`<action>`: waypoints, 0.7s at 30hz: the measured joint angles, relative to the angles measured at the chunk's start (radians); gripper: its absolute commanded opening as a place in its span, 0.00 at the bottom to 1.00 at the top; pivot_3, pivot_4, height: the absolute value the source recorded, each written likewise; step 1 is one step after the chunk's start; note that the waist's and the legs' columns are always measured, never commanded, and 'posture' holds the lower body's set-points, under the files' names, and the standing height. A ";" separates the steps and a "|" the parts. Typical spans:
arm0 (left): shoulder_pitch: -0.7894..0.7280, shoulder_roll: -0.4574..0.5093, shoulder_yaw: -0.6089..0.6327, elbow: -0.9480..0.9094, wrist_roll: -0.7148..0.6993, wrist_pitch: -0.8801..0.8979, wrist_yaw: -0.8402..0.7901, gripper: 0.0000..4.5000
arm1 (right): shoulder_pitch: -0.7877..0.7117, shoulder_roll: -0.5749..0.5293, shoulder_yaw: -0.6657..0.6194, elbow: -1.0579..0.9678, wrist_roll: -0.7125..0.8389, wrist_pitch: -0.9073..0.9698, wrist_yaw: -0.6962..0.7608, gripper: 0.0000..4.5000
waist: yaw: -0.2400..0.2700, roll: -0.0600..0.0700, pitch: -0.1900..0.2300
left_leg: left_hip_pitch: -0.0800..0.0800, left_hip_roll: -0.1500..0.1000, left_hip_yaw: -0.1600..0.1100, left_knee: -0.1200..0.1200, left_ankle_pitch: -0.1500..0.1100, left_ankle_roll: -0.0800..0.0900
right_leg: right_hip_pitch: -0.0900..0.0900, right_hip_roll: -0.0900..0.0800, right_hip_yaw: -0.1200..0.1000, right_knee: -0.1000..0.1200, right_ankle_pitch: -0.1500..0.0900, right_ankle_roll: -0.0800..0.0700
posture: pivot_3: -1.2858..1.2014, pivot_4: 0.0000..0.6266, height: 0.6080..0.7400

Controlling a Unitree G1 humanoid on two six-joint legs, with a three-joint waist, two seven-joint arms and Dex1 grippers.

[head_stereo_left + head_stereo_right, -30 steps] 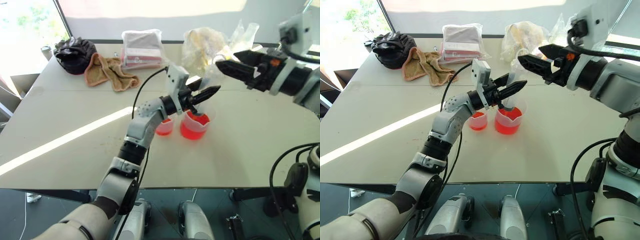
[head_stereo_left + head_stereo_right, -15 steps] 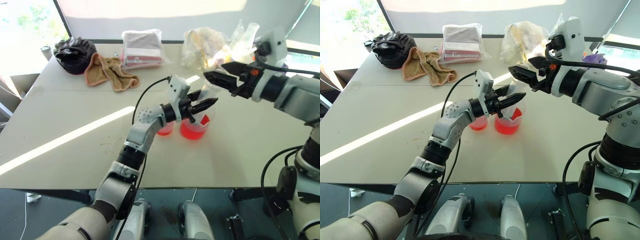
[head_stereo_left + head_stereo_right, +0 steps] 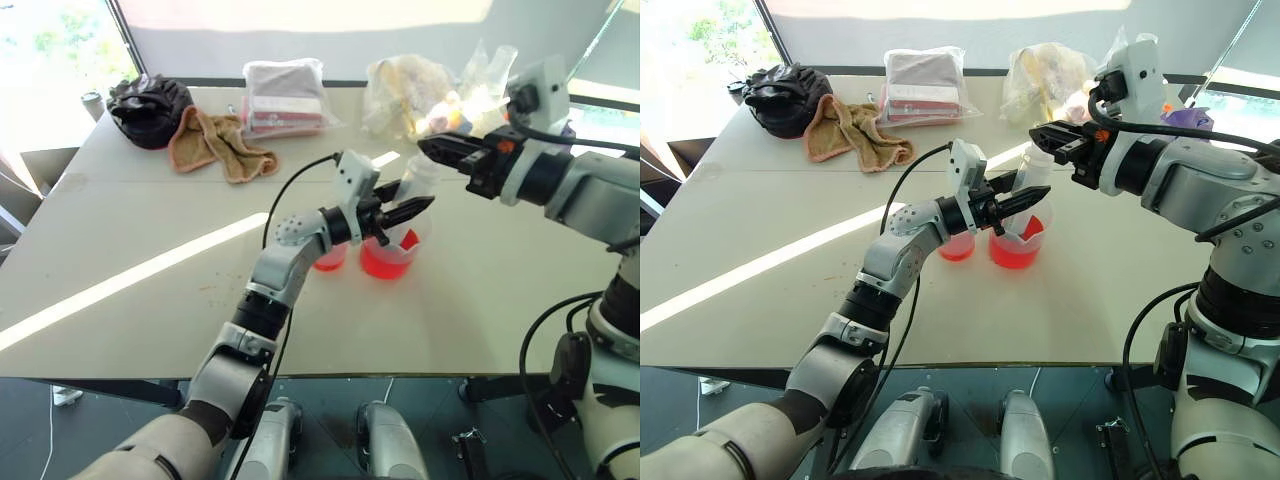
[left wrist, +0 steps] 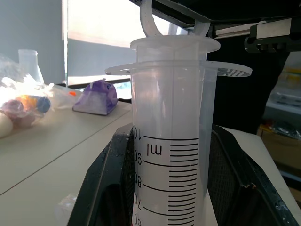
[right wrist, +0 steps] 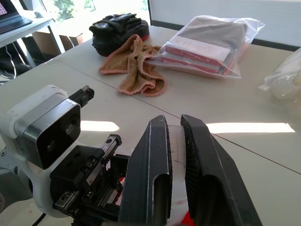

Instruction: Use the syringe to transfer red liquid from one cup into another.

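Over wide cup (image 3: 1017, 243), clear ribbed syringe (image 4: 171, 155)

We counted two clear cups on the table, the wider cup (image 3: 1017, 245) and the narrower cup (image 3: 957, 245), both holding red liquid (image 3: 1014, 254). There was one syringe (image 3: 1032, 180), standing upright in the wider one. Two grippers were in play, the left gripper (image 3: 1025, 198) and the right gripper (image 3: 1045, 135). Along the far edge we made out one tan towel (image 3: 852, 133), one black bag (image 3: 786, 97) and two clear plastic bags (contents hard to tell): a flat one (image 3: 923, 85) and a crumpled one (image 3: 1050, 76).
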 measured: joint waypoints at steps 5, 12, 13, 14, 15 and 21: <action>0.001 0.000 -0.004 0.000 0.008 -0.013 -0.005 0.33 | -0.001 -0.016 -0.004 0.013 0.011 0.000 0.023 0.01 | 0.000 0.000 0.000 | 0.000 0.000 0.000 0.000 0.000 0.000 | 0.000 0.000 0.000 0.000 0.000 0.000 | 0.52 0.24 1.00; 0.011 -0.001 -0.007 0.000 0.014 -0.023 -0.008 0.33 | -0.022 -0.032 0.008 0.059 0.019 0.000 0.054 0.01 | 0.000 0.000 0.000 | 0.000 0.000 0.000 0.000 0.000 0.000 | 0.000 0.000 0.000 0.000 0.000 0.000 | 0.52 0.24 1.00; 0.013 -0.001 -0.007 0.000 0.014 -0.023 -0.008 0.33 | -0.022 -0.034 0.011 0.062 0.019 0.000 0.058 0.01 | 0.000 0.000 0.000 | 0.000 0.000 0.000 0.000 0.000 0.000 | 0.000 0.000 0.000 0.000 0.000 0.000 | 0.52 0.24 1.00; 0.015 -0.001 -0.007 0.000 0.014 -0.022 -0.007 0.33 | -0.022 -0.038 0.012 0.067 0.020 -0.001 0.061 0.01 | 0.000 0.000 0.000 | 0.000 0.000 0.000 0.000 0.000 0.000 | 0.000 0.000 0.000 -0.001 0.000 0.000 | 0.52 0.24 1.00; 0.017 -0.002 -0.007 -0.001 0.014 -0.022 -0.007 0.33 | -0.022 -0.039 0.013 0.070 0.020 -0.001 0.065 0.01 | 0.000 0.000 0.000 | 0.000 0.000 0.000 0.000 0.000 0.000 | 0.000 0.000 0.000 -0.001 0.000 0.000 | 0.52 0.24 1.00; 0.018 -0.003 -0.007 -0.001 0.014 -0.024 -0.005 0.33 | -0.035 -0.048 0.013 0.095 0.019 -0.001 0.079 0.01 | 0.000 0.000 0.000 | 0.000 0.000 0.000 0.000 0.000 0.000 | 0.000 0.000 0.000 -0.001 0.000 0.000 | 0.52 0.24 1.00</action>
